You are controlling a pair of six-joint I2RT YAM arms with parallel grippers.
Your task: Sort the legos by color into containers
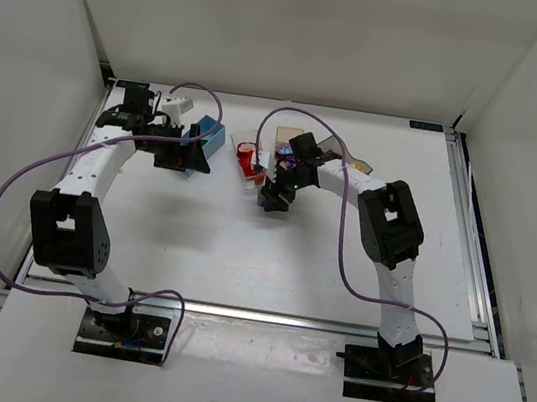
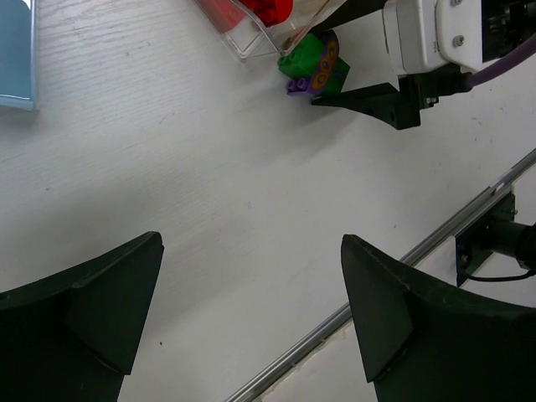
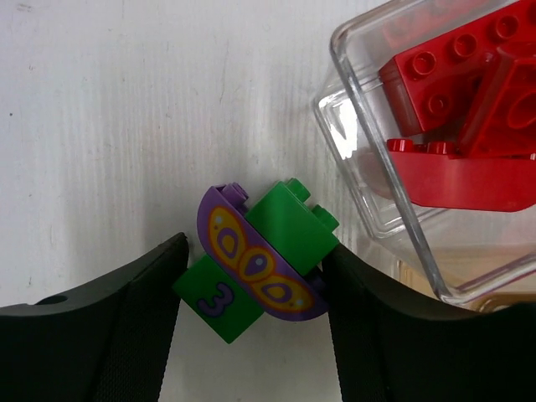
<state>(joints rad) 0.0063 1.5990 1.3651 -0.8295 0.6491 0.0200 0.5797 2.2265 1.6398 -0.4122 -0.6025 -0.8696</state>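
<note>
My right gripper (image 3: 253, 280) is shut on a small clump of legos on the table: a green brick (image 3: 289, 228), a green brick marked 3 (image 3: 216, 301) and a purple butterfly piece (image 3: 260, 270) between them. The clump sits right beside the clear bin (image 3: 368, 188), which holds red bricks (image 3: 452, 92). From above, the right gripper (image 1: 274, 197) is just right of the clear bin (image 1: 248, 158). My left gripper (image 2: 251, 310) is open and empty above bare table, next to the light blue bin (image 1: 209, 139). The clump also shows in the left wrist view (image 2: 314, 65).
More bins stand behind the right arm: a peach one (image 1: 285, 141) and a smoky grey one (image 1: 325, 146). The left arm's white wrist camera is at the back left. A metal rail (image 2: 352, 310) runs along the table's near edge.
</note>
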